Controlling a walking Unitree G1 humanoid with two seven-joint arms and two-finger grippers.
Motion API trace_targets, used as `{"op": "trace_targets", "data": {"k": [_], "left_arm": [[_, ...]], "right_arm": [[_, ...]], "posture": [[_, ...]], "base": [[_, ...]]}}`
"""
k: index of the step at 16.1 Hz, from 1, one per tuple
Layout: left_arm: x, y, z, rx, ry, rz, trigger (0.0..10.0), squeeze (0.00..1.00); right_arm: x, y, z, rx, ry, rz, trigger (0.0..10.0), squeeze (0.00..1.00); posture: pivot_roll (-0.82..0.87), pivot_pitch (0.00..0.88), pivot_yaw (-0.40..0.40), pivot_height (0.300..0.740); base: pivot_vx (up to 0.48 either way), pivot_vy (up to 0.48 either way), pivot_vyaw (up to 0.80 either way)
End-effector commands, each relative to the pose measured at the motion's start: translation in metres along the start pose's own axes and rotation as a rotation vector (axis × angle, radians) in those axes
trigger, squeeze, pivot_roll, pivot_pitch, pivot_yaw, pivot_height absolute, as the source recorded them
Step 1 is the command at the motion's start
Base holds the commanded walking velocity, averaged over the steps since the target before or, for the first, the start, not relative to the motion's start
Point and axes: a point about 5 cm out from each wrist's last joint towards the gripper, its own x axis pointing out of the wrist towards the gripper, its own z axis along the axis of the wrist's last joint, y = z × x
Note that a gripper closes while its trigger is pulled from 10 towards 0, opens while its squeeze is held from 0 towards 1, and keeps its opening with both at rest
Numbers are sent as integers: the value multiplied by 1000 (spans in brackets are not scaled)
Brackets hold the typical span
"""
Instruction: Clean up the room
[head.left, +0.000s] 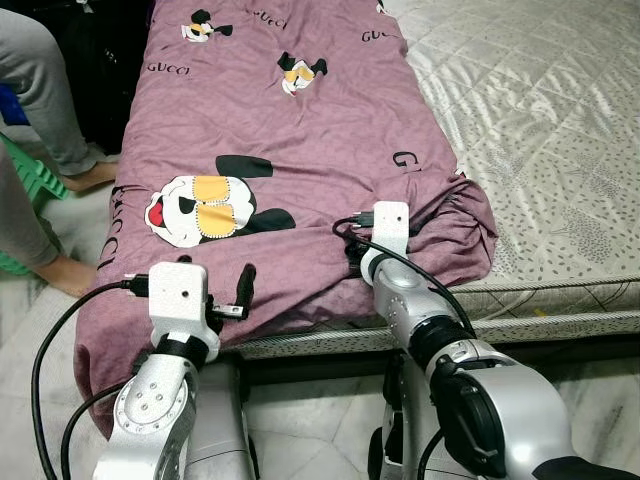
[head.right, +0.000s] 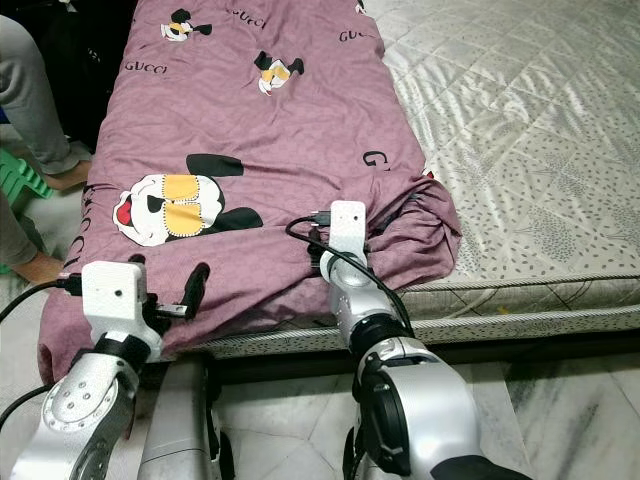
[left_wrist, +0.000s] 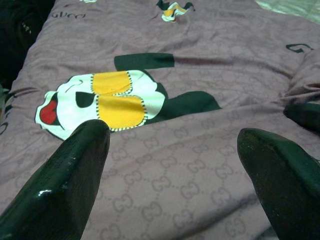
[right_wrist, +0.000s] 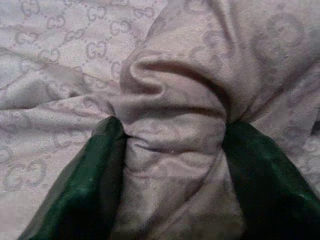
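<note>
- The purple blanket (head.left: 300, 130), printed with cartoon figures and lettering, lies spread lengthwise along the left part of the bed (head.left: 540, 110), its near end draping over the bed's front edge.
- The bare mattress, covered in a pale quilted sheet, shows to the right of the blanket.
- The right tool (right_wrist: 167, 165) sits at the blanket's near right corner, where the fabric bunches into folds. Its two black fingers (right_wrist: 85, 185) are well apart around a gathered ridge of blanket cloth, which fills the gap between them.
- The left tool (left_wrist: 172, 165) hovers over the blanket's near left portion, just in front of the large cartoon face (head.left: 205, 208). Its fingers stand wide apart with flat cloth beneath and nothing held.
- A person's legs in grey trousers (head.left: 40, 90), feet bare on the floor, stand at the left beside the bed.
</note>
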Motion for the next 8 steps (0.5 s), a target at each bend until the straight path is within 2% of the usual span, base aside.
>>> {"op": "trace_targets", "data": {"k": [1,5,7,8], "left_arm": [[-2,2,-7,-5,34,16,10000,0],[0,2,-9,-6,39,9,10000,0],[4,0,-10,-9,39,-6,10000,0],[10,-3,-10,-13,34,-27,10000,0]], "right_arm": [[-1,-18,-13,-27,33,-57,0,0],[-11,-53,-36,-7,35,-124,0,0],[-19,-62,-43,0,29,-134,0,0],[-33,-72,-50,14,19,-145,0,0]], "posture": [[257,216,15,527],[225,200,21,527],[202,193,30,527],[163,193,40,527]], "base": [[0,0,0],[0,0,0],[0,0,0],[0,0,0]]}}
